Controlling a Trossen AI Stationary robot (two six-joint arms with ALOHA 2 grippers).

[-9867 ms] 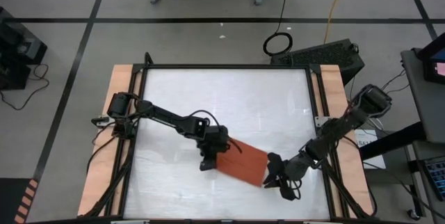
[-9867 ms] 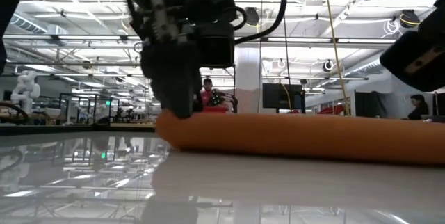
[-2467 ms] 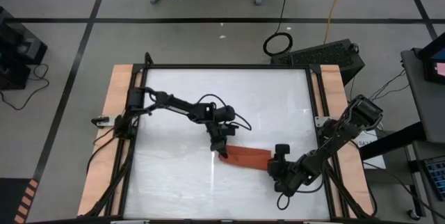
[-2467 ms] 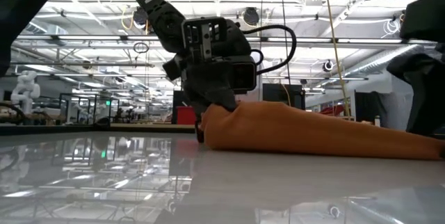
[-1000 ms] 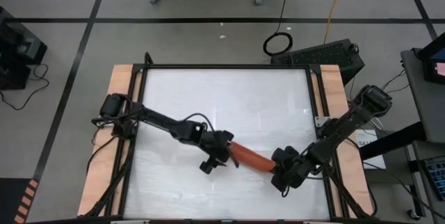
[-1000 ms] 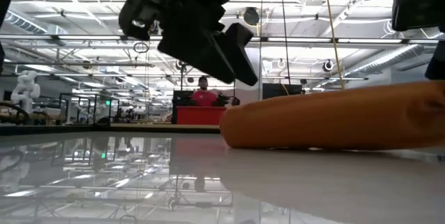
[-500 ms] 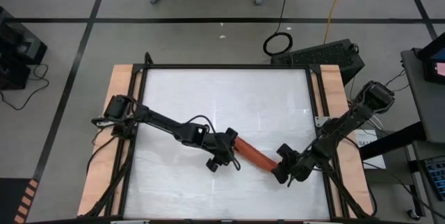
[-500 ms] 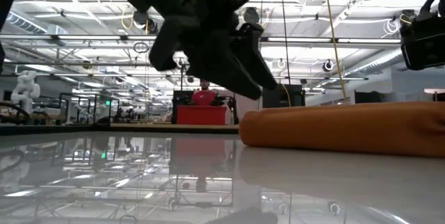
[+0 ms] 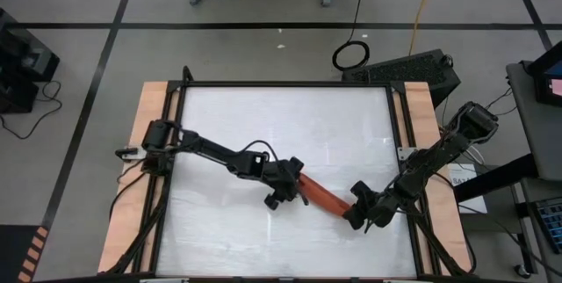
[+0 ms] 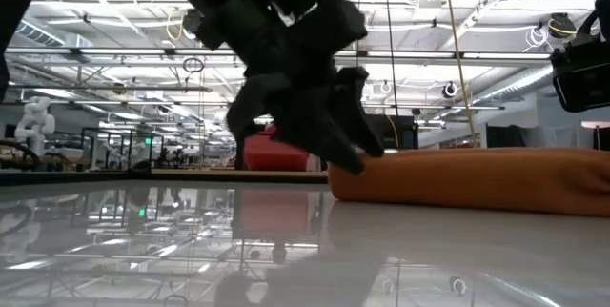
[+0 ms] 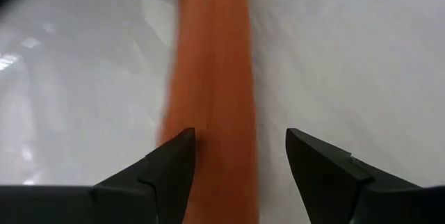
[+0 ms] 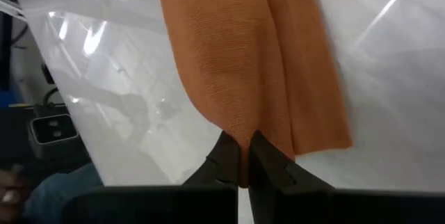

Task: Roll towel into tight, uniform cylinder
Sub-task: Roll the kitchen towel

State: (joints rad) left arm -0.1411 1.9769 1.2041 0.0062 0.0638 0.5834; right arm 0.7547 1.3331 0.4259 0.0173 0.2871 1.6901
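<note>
towel [image 9: 322,197]: 1 | end effectors: left [image 9: 290,189], right [image 9: 355,208]: 2 | table [image 9: 263,125]: 1

The towel [image 10: 477,181] runs off the right edge of the low view, so its far end is unseen there. In the left wrist view the towel [image 11: 212,78] is blurred and passes out of view beyond the left gripper [image 11: 240,165]. From above, both ends of the towel [image 9: 323,197] sit under the arms.
</note>
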